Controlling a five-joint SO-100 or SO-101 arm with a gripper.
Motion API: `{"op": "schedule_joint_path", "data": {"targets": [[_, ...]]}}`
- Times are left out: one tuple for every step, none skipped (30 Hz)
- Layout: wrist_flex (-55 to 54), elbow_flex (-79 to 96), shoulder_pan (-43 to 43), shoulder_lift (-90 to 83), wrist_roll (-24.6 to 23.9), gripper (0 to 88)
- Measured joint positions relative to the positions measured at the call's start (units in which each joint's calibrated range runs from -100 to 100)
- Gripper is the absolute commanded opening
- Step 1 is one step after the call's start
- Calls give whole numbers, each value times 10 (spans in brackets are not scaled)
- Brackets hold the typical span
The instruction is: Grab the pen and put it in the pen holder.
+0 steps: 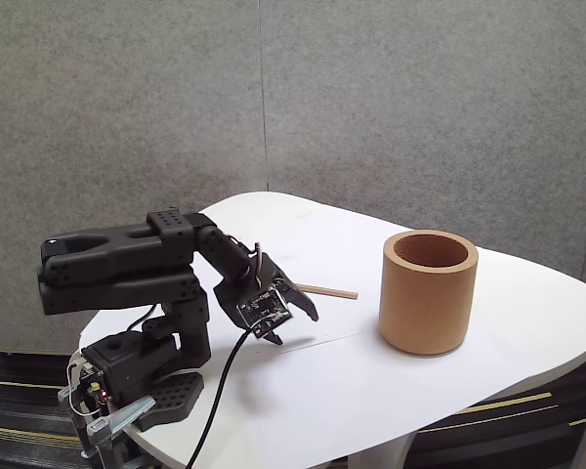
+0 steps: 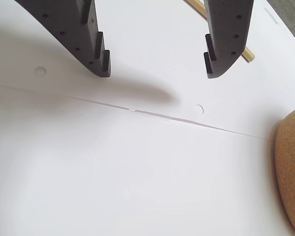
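- Pen holder [image 1: 429, 291]: tan thick-walled cup, upright on the white surface [image 1: 527, 322], at the right in the fixed view. Open top faces up; the part of the inside that shows has nothing in it, the bottom is hidden by the near wall.
- In the wrist view a piece of the pen holder [image 2: 291, 172] shows at the right edge, rough cork-like side, standing on the surface [image 2: 137, 172].
- Pen [image 1: 325, 290]: thin light-brown stick lying flat on the surface, between arm and pen holder, apart from the pen holder. Its left end is hidden behind the pincer in the fixed view.
- Wrist view: pen [image 2: 248, 53] runs diagonally at the top, partly hidden behind the right finger, one end poking out to the right of it.
- Pincer [image 1: 295, 325]: low over the surface, left of the pen holder, pointing down.
- Pincer [image 2: 157, 73] in the wrist view: jaws spread wide, nothing between them, tips above bare surface, pen outside the gap.
- Black cable [image 1: 220, 391] hangs from the pincer area down over the front edge of the surface.
- Faint seam line [image 2: 152, 114] crosses the surface below the fingertips.
- Grey panel wall [image 1: 371, 98] behind.
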Motion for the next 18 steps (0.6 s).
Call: {"op": "schedule_joint_path", "data": {"targets": [[0, -6, 0, 4, 0, 267], [0, -21, 0, 8, 0, 267], [0, -42, 0, 8, 0, 267], [0, -69, 0, 9, 0, 267], [0, -95, 0, 9, 0, 267], [0, -116, 0, 8, 0, 267], [0, -134, 0, 4, 0, 267], [0, -151, -1, 5, 0, 267], [0, -171, -7, 7, 0, 267], [0, -186, -15, 11, 0, 267], [0, -201, -23, 13, 0, 267], [0, -218, -32, 14, 0, 267], [0, -232, -43, 16, 0, 267], [0, -250, -57, 21, 0, 267], [0, -271, -71, 31, 0, 267], [1, -293, -84, 46, -1, 267], [1, -319, -95, 62, -1, 267], [1, -345, -105, 85, -1, 267]]}}
